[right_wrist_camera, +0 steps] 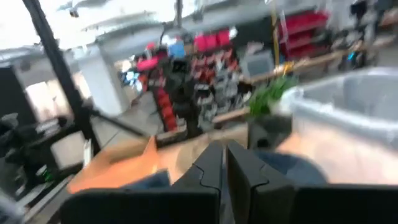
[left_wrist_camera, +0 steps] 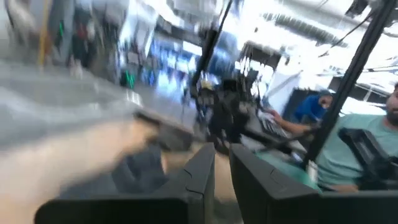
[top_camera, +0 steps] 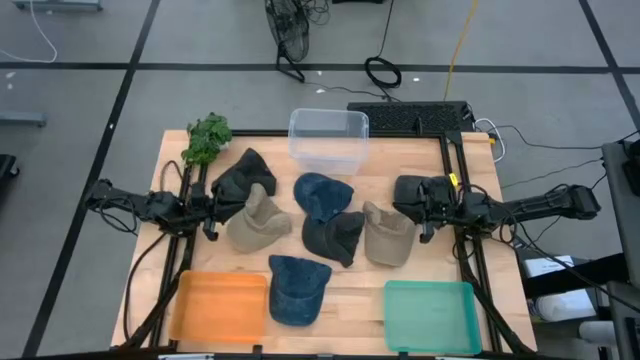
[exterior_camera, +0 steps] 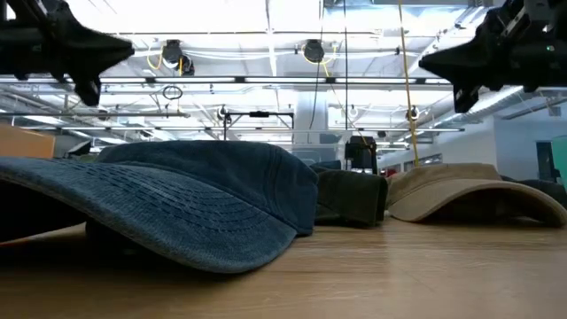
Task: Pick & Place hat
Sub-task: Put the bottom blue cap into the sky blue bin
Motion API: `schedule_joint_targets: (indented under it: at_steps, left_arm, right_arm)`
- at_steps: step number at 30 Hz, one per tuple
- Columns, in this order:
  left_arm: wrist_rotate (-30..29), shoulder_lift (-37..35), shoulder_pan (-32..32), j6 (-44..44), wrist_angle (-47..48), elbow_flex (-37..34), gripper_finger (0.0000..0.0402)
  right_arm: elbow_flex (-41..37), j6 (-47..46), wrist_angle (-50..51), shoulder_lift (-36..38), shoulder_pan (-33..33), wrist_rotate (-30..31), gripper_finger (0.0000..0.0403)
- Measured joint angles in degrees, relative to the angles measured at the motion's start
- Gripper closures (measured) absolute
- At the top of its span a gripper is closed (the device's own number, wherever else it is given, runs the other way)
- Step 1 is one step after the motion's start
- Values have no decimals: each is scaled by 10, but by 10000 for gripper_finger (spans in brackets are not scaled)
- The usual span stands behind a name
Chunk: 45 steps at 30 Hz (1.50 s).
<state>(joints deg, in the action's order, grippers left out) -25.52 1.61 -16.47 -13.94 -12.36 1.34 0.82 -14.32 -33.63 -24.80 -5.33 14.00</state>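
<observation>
I see both arms lifted off the wooden slatted table (top_camera: 430,275), one at each side. The left gripper (top_camera: 212,212) hovers at the table's left edge, just beside the black cloth cap (top_camera: 243,178) and the tan cloth cap (top_camera: 256,222). In its wrist view the dark fingers (left_wrist_camera: 200,175) stand a narrow slit apart with nothing between them; I hold no hat.

The right gripper (top_camera: 428,215) hangs at the right edge, near the second tan cap (top_camera: 388,237). Its fingers (right_wrist_camera: 211,168) are pressed together, empty.

Hats on the table: a blue denim cap (top_camera: 322,194) mid-table, a dark grey cap (top_camera: 333,237) touching it, and another blue denim cap (top_camera: 297,288) at the front, between the orange plastic tray (top_camera: 218,305) and the green plastic tray (top_camera: 432,316). Both trays hold nothing. The clear plastic bin (top_camera: 328,139) sits at the back, with a bunch of green leaves (top_camera: 207,138) at the back left corner.
</observation>
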Motion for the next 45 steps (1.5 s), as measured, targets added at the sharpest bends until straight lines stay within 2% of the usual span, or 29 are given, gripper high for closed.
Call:
schedule_joint_targets:
  at_steps: [2,8,11,15,17,21,27,33,38,45]
  left_arm:
    - [0,0,0,24,-9,0,344]
    - [7,3,0,12,-39,0,344]
    - [43,15,0,22,-85,0,344]
    - [101,51,-1,39,-143,0,344]
    - [105,76,-5,40,-159,0,344]
    - [105,139,-20,27,-174,3,344]
    - [105,292,-69,39,-172,81,344]
    - [105,508,-132,121,-109,232,334]
    - [67,658,-152,153,-33,339,285]
    - [61,793,-150,89,36,447,192]
  right_arm:
    - [0,1,-22,-11,-3,11,403]
    - [3,28,-105,-79,-46,11,403]
    - [28,49,-139,-132,-72,11,403]
    - [73,77,-129,-213,-98,36,403]
    - [88,89,-137,-244,-102,56,403]
    - [94,92,-133,-281,-102,57,403]
    - [97,92,-157,-285,-102,58,403]
    - [97,91,-163,-285,-102,57,403]
    - [97,76,-163,-285,-102,55,403]
    - [97,66,-162,-285,-109,53,403]
